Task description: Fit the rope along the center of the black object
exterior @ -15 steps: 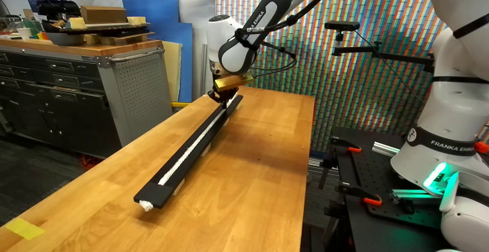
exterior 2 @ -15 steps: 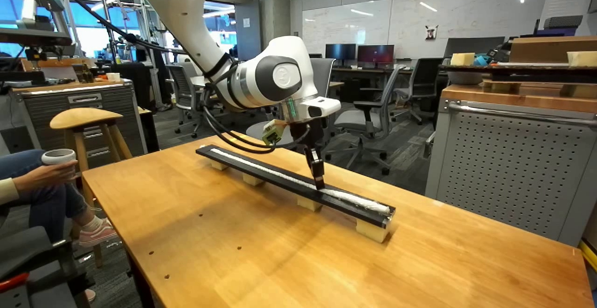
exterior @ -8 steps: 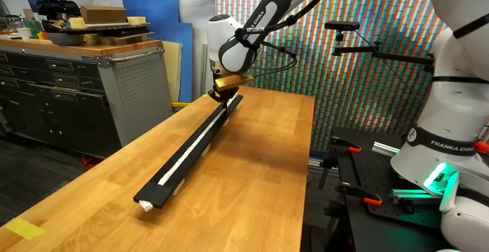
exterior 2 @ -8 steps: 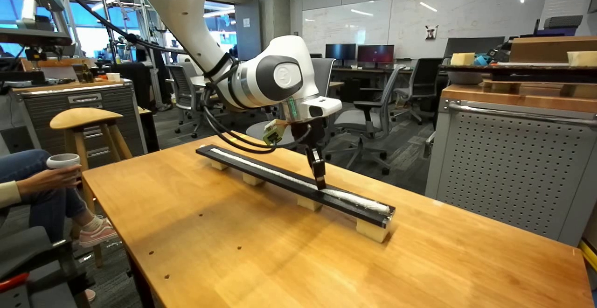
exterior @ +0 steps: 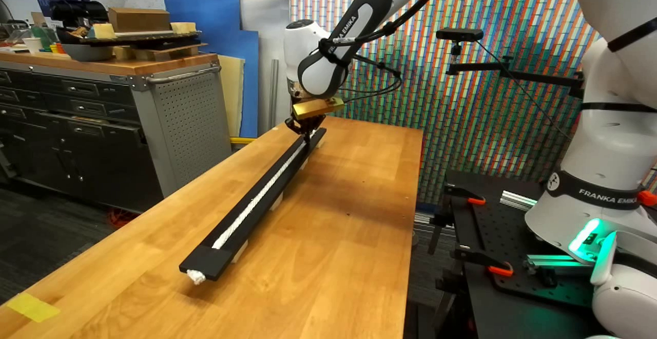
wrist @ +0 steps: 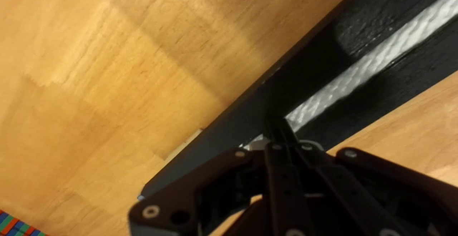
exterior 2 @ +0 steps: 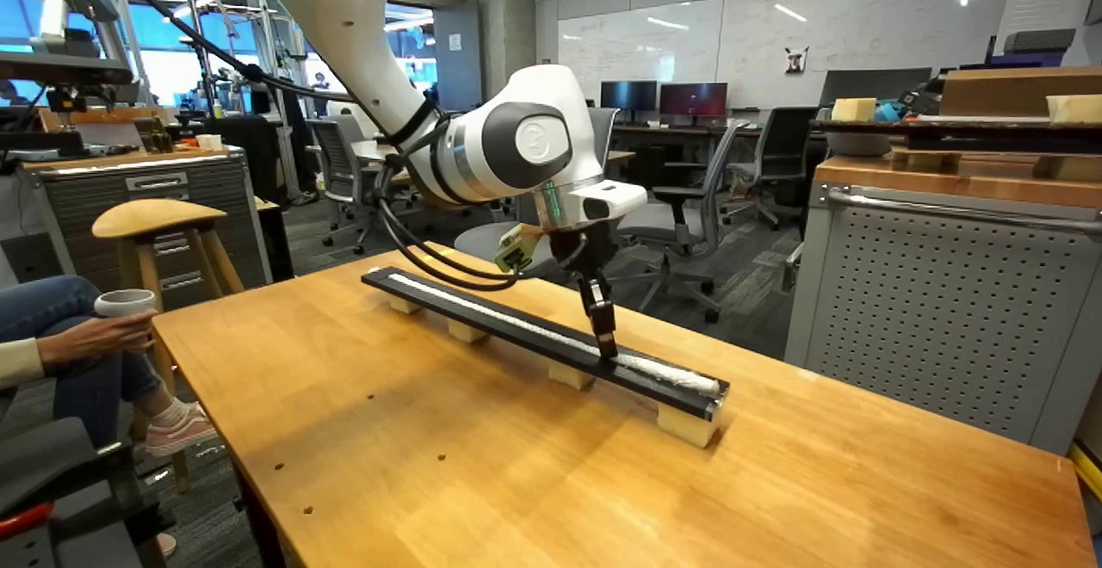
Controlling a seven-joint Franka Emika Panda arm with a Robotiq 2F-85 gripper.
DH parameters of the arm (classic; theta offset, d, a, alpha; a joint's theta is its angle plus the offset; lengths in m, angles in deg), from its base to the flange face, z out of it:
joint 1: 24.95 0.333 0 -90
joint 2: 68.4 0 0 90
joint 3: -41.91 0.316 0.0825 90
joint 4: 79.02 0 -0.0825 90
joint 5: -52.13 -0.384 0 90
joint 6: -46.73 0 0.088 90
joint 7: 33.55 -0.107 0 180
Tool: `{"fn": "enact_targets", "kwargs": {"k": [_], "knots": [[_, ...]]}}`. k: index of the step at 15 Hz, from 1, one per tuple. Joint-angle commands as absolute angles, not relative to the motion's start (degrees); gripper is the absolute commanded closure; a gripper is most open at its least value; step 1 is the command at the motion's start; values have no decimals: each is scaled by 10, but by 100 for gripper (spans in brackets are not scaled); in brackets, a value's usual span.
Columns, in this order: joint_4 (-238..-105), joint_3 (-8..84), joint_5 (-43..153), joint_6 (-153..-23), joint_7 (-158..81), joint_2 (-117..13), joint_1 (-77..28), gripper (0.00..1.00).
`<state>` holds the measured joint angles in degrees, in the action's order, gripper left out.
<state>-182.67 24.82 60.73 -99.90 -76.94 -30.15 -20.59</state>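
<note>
The black object (exterior: 208, 261) is a long rail raised off the table, its centre groove running lengthwise. White rope (exterior: 252, 205) lies along that groove, and a frayed rope end pokes out at the rail's near end in that exterior view. My gripper (exterior 2: 608, 355) points down onto the rail with its fingertips together, nothing between them. In the wrist view the gripper (wrist: 277, 119) covers a short stretch of the rope (wrist: 375, 59); whether it presses on it is hard to tell. Between gripper and the closer rail end, the rope (exterior 2: 663, 368) looks fuller and seems to stand slightly higher.
Several wooden blocks (exterior 2: 686, 424) hold the rail above the wooden table (exterior 2: 482, 482). A seated person with a cup (exterior 2: 126, 302) is by the table's side. A grey tool cabinet (exterior 2: 938, 318) stands beyond the table, and yellow tape (exterior: 34, 306) marks a corner.
The gripper has slid a short way along the rail, toward the end where the rope looks fuller, staying down at the rope. The person's cup has shifted slightly. The rail has not moved.
</note>
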Motion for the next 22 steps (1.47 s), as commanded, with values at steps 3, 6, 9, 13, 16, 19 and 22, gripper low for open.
{"fn": "enact_targets", "kwargs": {"k": [3,6,9,13,16,19,22], "knots": [[-1802,241,599,-984,-777,-287,-219,100],[-1801,241,600,-986,-777,-288,-221,100],[-1813,239,606,-995,-778,-300,-215,100],[-1834,235,612,-1014,-783,-318,-208,100],[-1836,232,614,-1023,-785,-324,-203,100],[-1825,232,614,-1015,-784,-317,-204,100],[-1813,234,610,-1006,-781,-304,-209,100]]}}
